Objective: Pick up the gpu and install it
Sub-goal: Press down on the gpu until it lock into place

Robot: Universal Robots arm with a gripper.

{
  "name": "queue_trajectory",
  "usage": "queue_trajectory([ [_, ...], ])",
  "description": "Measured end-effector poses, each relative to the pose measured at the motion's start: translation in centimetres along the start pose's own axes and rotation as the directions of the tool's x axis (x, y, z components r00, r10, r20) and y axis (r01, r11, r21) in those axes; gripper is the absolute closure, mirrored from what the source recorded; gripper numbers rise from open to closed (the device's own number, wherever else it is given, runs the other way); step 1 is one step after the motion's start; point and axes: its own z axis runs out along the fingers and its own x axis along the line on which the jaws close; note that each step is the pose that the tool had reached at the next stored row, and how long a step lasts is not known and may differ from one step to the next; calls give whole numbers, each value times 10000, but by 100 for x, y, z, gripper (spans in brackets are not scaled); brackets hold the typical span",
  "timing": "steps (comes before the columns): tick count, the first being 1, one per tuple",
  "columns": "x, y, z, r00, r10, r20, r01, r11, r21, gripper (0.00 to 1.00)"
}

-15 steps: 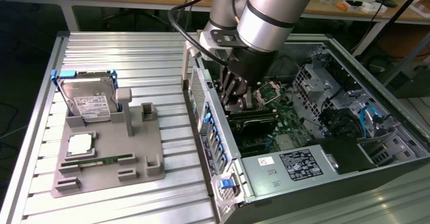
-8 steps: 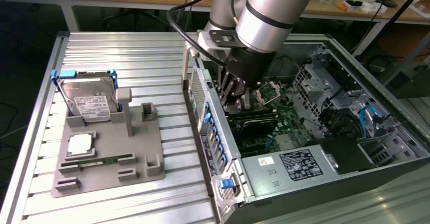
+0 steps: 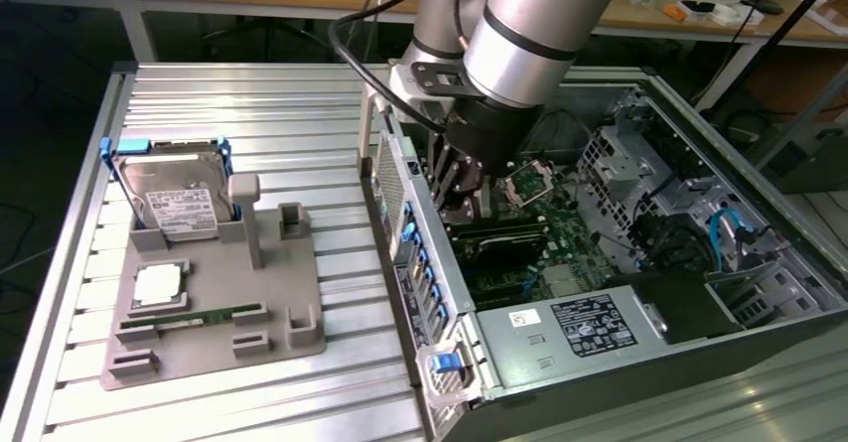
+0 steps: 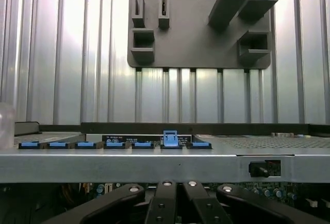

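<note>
Arm (image 3: 530, 35) is your usual UR look: fat silver-grey tube sections with a black band round the joint. Black cables (image 3: 357, 55) loop off its side. Down at the pincer (image 4: 178, 203) it's all glossy black linkage bars, each with little silver screw heads.

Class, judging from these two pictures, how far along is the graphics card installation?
The gripper is shut and down inside the open computer case, over the motherboard. The hard drive and memory stick sit on the grey holder. Whether the card is seated cannot be seen.
</note>
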Motion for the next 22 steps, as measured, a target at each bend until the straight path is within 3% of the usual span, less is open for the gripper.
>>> queue_trajectory([
  [2,0,-15,3,10000,1,11,-1,10000,6,89],
  [5,2,-119,-13,10000,6,26,-6,10000,2,89],
  [7,1,-198,-14,10000,-16,90,16,10000,33,89],
  [9,5,-240,-34,10000,-21,77,20,10000,35,89],
  [11,5,-284,-42,10000,-25,76,25,10000,70,89],
  [15,7,-466,-65,10000,-33,72,32,9998,181,89],
  [16,7,-494,-69,10000,-37,73,36,9998,184,89],
  [22,8,-496,-69,10000,-37,73,36,9998,184,89],
])
